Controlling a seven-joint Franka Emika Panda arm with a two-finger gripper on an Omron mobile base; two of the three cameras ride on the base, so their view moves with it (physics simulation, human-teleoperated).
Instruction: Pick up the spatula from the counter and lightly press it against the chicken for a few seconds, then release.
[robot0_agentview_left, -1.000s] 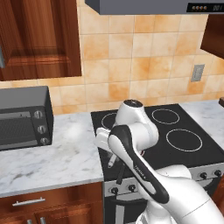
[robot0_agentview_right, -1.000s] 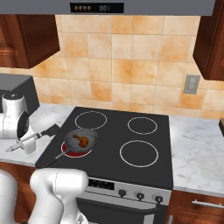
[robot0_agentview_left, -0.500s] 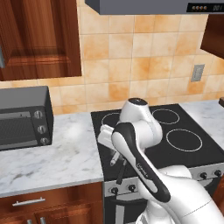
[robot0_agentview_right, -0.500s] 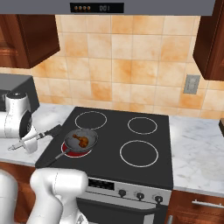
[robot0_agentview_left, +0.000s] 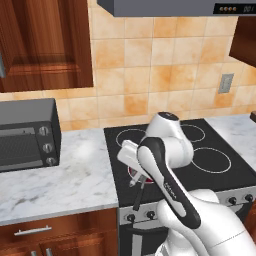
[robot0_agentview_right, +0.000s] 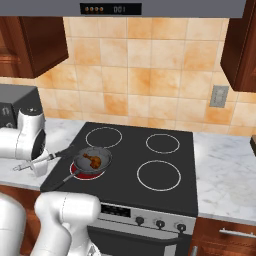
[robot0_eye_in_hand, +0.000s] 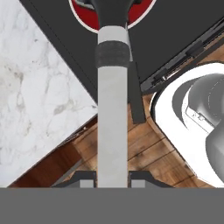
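My gripper (robot0_agentview_right: 36, 161) is shut on the grey handle of the spatula (robot0_agentview_right: 52, 155), just left of the stove's front-left corner. The spatula lies nearly level, and its black head reaches the left rim of the black frying pan (robot0_agentview_right: 100, 163). The browned chicken (robot0_agentview_right: 90, 160) lies in the pan, a little beyond the spatula's tip. In the hand view the spatula handle (robot0_eye_in_hand: 113, 127) runs straight up from my gripper (robot0_eye_in_hand: 113, 180) toward the red burner. In the left base view my gripper (robot0_agentview_left: 133, 171) hangs over the stove's front-left edge.
The pan's dark handle (robot0_agentview_right: 59, 183) sticks out to the front left, under the spatula. A glowing red burner (robot0_agentview_right: 81, 173) shows under the pan. A toaster oven (robot0_agentview_left: 26, 134) stands at the left on the marble counter (robot0_agentview_left: 75, 175). The stove's other burners are bare.
The arm has carried the spatula slightly to the right, toward the pan. The pan and chicken have stayed put.
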